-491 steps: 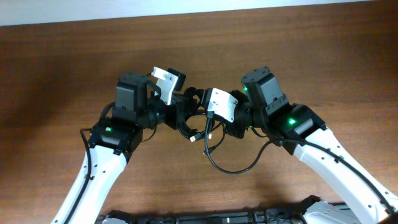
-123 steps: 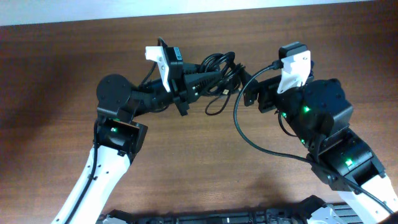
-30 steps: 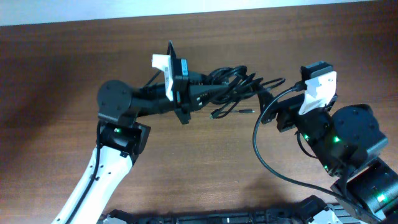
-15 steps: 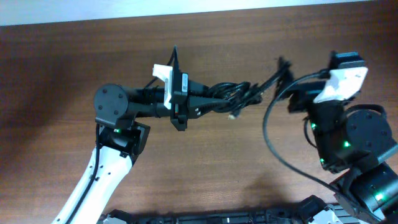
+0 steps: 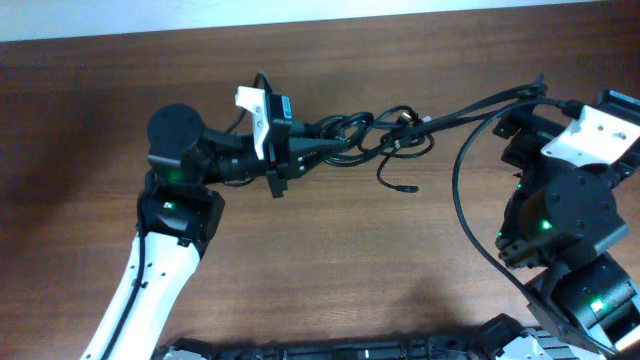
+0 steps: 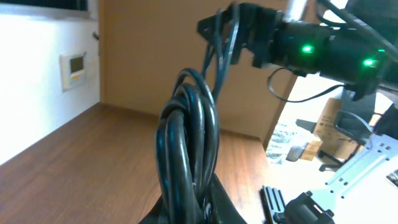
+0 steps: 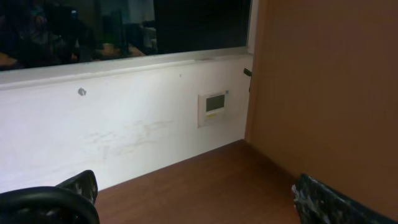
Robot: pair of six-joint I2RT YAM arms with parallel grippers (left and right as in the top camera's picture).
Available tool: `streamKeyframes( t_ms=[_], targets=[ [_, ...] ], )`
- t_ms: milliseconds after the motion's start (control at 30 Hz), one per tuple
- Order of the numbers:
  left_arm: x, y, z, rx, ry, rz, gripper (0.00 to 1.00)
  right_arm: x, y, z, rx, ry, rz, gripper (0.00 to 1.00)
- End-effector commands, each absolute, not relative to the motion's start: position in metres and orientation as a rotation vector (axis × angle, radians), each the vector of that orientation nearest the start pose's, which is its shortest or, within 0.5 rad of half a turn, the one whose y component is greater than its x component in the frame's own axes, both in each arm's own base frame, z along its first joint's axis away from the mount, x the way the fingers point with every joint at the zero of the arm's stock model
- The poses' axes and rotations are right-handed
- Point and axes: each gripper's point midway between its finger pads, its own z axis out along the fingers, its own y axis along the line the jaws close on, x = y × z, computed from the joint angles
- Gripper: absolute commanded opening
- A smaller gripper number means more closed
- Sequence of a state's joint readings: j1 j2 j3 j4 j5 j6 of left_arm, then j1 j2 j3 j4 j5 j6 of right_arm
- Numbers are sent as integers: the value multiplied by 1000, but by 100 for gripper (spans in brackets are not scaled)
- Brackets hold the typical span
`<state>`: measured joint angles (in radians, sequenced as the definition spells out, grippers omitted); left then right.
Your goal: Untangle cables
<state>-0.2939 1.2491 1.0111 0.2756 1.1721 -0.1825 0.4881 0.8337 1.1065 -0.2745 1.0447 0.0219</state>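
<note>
Black cables | bunched in left pincer | strand reaching right pincer

Left gripper at upper middle, cables just right of it, reaching across to right gripper at the far right, over table.

Overhead view evenly lit from above, faint shadows cast on the table, left wrist view softened by blur, cables silhouetted close up, right wrist view dim, grainy, reflections seen in the dark window
</note>
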Motion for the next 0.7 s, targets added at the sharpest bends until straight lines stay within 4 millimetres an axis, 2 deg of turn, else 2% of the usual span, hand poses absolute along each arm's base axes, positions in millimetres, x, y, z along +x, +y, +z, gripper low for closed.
streamKeyframes(
  t_ms=[0,100,167,233,300,367,400,467,567,667],
  targets=[
    [278,-233,356,1085,1328,-1138,0,235,-62,454,682,1391,-466,99],
    [243,-235,352,1317,1106,-1155,0,236,-61,458,685,1373,-436,99],
    [240,-234,348,1336,1092,-1159,0,242,-53,463,649,1366,-378,99],
    [240,-234,349,1336,1092,-1158,0,254,-37,466,556,1381,-292,99],
    [242,-234,349,1333,1092,-1148,0,270,-4,469,379,1414,-147,99],
    [242,-234,349,1331,1095,-1147,0,282,38,465,165,1458,16,99],
    [242,-234,349,1331,1094,-1146,0,285,48,461,121,1475,43,99],
    [249,-235,350,1308,1110,-1116,0,293,64,444,42,1542,68,99],
    [272,-234,352,1167,1259,-1094,0,304,70,404,-15,1690,12,99],
    [282,-232,352,1091,1324,-1087,0,309,81,372,-93,1809,7,99]
  ],
)
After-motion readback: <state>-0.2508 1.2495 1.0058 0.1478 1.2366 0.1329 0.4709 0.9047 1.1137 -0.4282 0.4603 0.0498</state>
